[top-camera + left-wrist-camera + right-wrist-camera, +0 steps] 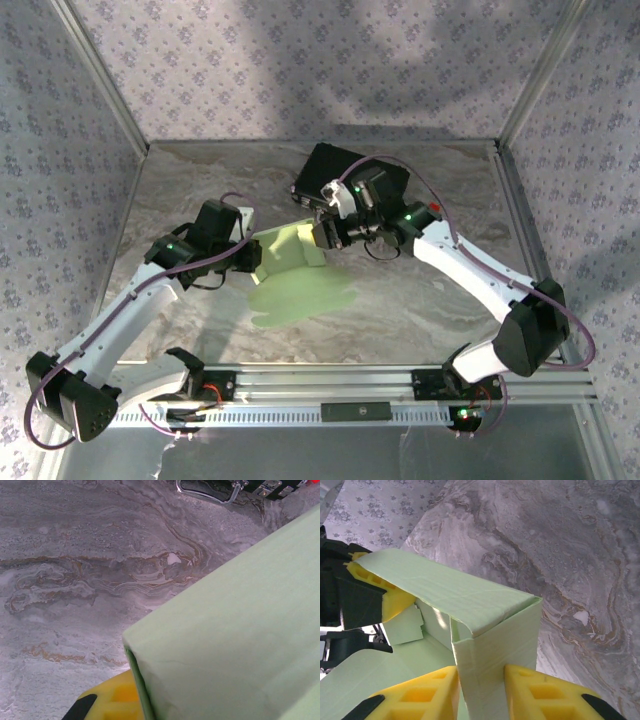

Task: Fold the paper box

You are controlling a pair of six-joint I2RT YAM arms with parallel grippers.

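The pale green paper box [300,285] is held up above mid-table, its flat flaps spread toward the front and one long side folded up into a hollow wall [450,592]. My right gripper [481,672] is part open around the near end of that wall, one yellow finger [427,692] inside and one outside, both close to the card. At the far end my left gripper [252,258] is shut on the same wall. In the left wrist view the card [235,630] covers the lower right, hiding one finger; the other yellow finger [112,700] shows beside it.
A black hard case [350,175] with metal latches sits just behind the right gripper; its metal handle [207,492] shows close to the card. Patterned walls and aluminium posts [110,85] enclose the marble table [450,300]. Bare tabletop lies to the right and the back left.
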